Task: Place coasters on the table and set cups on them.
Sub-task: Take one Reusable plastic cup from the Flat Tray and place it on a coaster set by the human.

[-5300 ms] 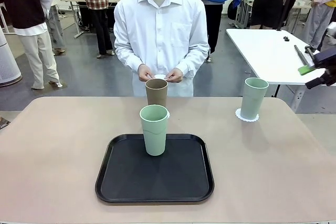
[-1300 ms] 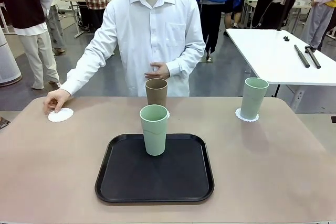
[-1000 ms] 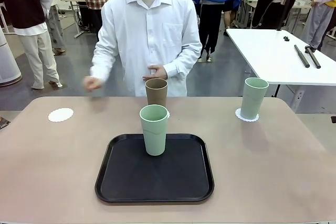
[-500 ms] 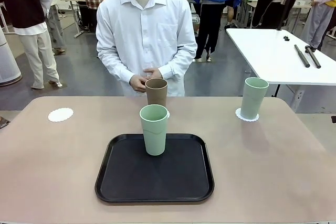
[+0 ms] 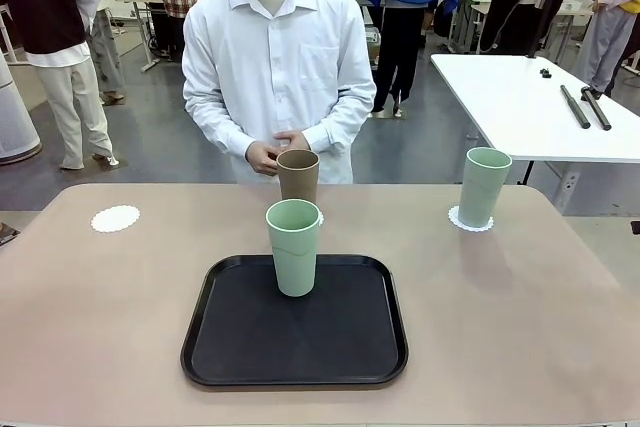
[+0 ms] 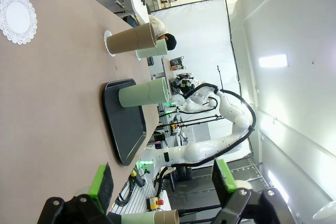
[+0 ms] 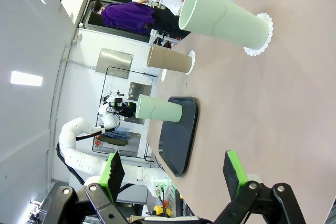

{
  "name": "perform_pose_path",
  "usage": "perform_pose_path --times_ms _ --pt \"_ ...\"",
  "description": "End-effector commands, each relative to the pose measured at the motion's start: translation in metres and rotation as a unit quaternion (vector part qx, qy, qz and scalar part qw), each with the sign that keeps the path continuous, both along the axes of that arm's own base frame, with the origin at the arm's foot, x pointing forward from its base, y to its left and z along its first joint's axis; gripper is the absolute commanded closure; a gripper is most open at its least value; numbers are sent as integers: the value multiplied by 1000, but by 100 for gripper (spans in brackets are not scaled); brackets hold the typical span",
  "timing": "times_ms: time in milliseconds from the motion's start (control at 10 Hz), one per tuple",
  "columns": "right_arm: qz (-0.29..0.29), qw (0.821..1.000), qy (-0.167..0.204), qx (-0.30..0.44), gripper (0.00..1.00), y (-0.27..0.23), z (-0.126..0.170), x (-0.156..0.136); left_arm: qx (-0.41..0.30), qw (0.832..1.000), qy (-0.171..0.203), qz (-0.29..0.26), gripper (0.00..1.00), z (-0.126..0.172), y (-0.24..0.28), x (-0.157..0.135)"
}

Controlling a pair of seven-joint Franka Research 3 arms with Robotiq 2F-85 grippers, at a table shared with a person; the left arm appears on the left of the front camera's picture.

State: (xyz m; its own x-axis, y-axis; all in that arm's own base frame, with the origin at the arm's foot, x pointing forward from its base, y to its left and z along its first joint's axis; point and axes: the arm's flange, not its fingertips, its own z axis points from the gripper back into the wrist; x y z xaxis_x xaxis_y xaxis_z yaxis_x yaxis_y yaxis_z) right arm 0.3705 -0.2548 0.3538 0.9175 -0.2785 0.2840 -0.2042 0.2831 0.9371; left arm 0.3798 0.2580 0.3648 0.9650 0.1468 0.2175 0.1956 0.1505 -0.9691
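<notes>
A busy workshop, other people on their feet behind, backs the beige worktop [image 5: 90, 317] before us. A person in a white shirt stands at the middle of its far edge, elbows bent and both hands [image 5: 275, 155] folded together at the waist, just behind the brown cup [image 5: 298, 177].

That cup stands upright near the far edge on a coaster [image 5: 320, 218] whose lacy rim peeks out at its right. The first mint cup [image 5: 294, 247] stands upright toward the far side of the black tray [image 5: 200, 337], which lies mid-worktop, nearer the near edge. Toward the far right corner we find the second mint cup [image 5: 484, 187] seated on its own coaster [image 5: 457, 219]. Near the far left corner a third coaster [image 5: 116, 218] lies bare.

From the left wrist we look along the worktop with the picture rolled on its side. The left fingers [image 6: 101, 181] are spread wide apart, gripping nothing and touching nothing. The right wrist is rolled too. The right fingers [image 7: 113, 167] are just as wide apart and empty, aimed across the worktop, with the second mint cup well ahead of them.
</notes>
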Motion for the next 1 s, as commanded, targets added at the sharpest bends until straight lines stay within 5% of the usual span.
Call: perform_pose_path --times_ms 0,900 --pt "-2 1000 0 1 0 -1 0 -1 -3 1000 -7 1 0 2 1 -1" --pt "-2 1000 0 1 0 -1 0 -1 -3 1000 -7 1 0 2 1 -1"
